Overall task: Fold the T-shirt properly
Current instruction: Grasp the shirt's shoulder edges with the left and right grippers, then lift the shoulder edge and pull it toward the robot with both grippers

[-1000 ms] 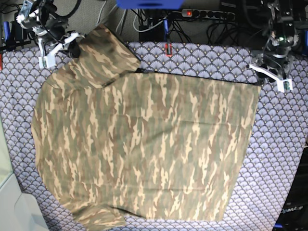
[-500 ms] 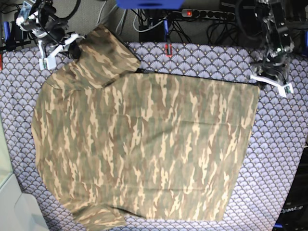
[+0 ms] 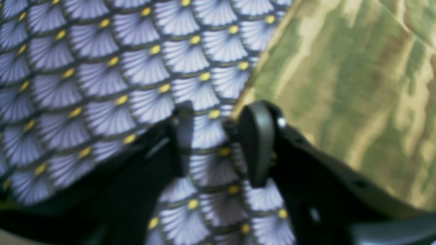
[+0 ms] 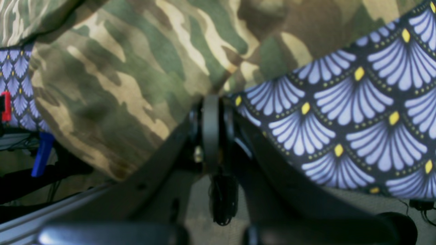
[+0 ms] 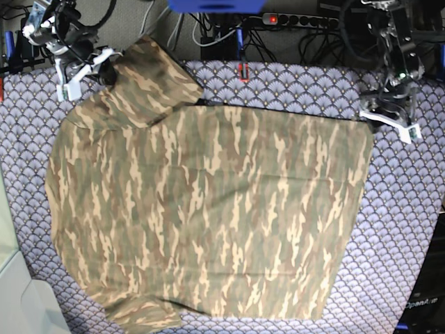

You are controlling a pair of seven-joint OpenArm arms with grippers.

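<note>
- Across the cloth (image 5: 410,209) I see one shirt (image 5: 208,216) lying flat, one sleeve folded over.
- Right gripper (image 4: 211,102), jaws closed, pinches that sleeve's edge; I risk dragging the body askew.
- Left gripper (image 3: 218,143) stands apart, empty, beside the shirt corner; closing now grabs nothing.
- Count: two grippers.

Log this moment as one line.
shirt: flat | left end effector: open at corner | right end effector: shut on sleeve

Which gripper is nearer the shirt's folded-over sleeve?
Right. The right gripper is shut on the folded sleeve at its edge; the left gripper sits open beside the T-shirt's opposite corner.
</note>
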